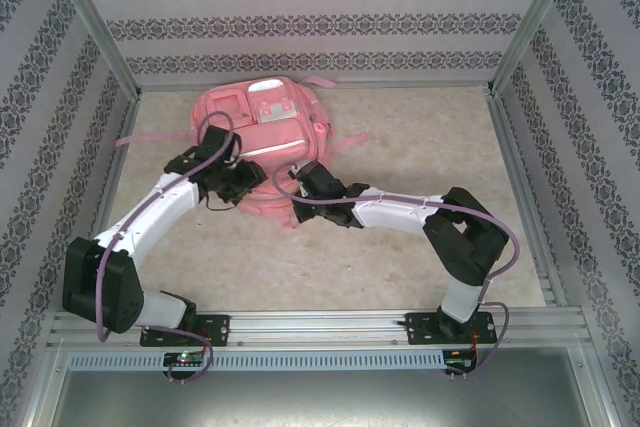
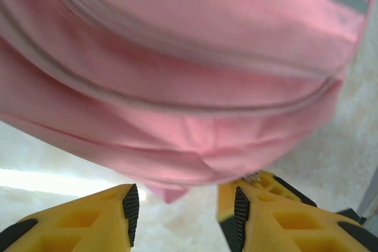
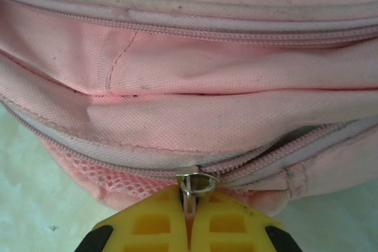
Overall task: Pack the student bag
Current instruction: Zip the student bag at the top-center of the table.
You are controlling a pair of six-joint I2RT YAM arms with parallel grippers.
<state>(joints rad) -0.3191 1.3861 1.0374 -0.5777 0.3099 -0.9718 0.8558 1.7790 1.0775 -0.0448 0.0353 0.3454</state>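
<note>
Though it lies flat, the bag point(image 1: 262, 132) bulges: pink fabric, a pale stripe point(image 1: 272, 150) across the front, a white patch point(image 1: 270, 107) near the top, and straps point(image 1: 135, 139) trailing to either side. It sits at the far middle of the table point(image 1: 420, 247), slightly left. Close up I note grubby weave, piped seams and mesh point(image 3: 88, 172) along the lower edge. I see the right gripper point(image 3: 190, 205) pinched tight on the metal zip pull point(image 3: 196, 182) at the bag's near edge. At the near left corner the left gripper point(image 2: 183, 210) stands part-way apart, nothing between its pads point(image 2: 131, 205). Table top: beige, mottled. Striped floral wallpaper point(image 1: 320, 27) on three sides; aluminium posts point(image 1: 90, 17) at the far corners.
</note>
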